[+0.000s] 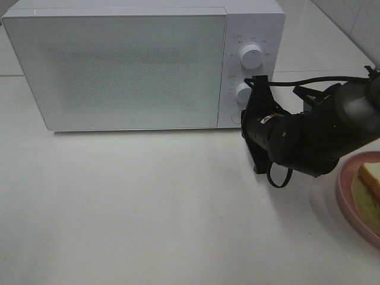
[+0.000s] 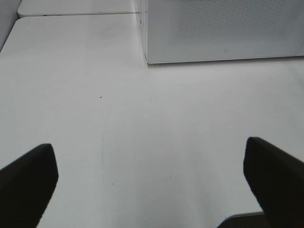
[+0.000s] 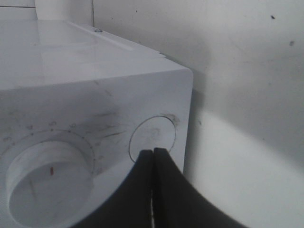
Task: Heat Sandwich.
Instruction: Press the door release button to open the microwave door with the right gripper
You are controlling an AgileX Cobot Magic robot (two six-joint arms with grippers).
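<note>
The white microwave (image 1: pixel 136 65) stands at the back of the table with its door closed. My right gripper (image 1: pixel 244 111) is shut and empty, its tips (image 3: pixel 153 153) right at the round door button (image 3: pixel 152 135) under the lower knob (image 3: pixel 45 183). The sandwich (image 1: pixel 371 178), pale bread with orange crust, lies on a round pink plate (image 1: pixel 347 196) at the right edge. My left gripper (image 2: pixel 152 175) is open and empty above bare table, out of the high view; its dark fingers (image 2: pixel 28 183) show in the left wrist view.
The microwave's two white knobs (image 1: pixel 252 56) sit on its right panel. The microwave's lower left corner (image 2: pixel 148 59) shows in the left wrist view. A table seam (image 2: pixel 80 13) runs beyond it.
</note>
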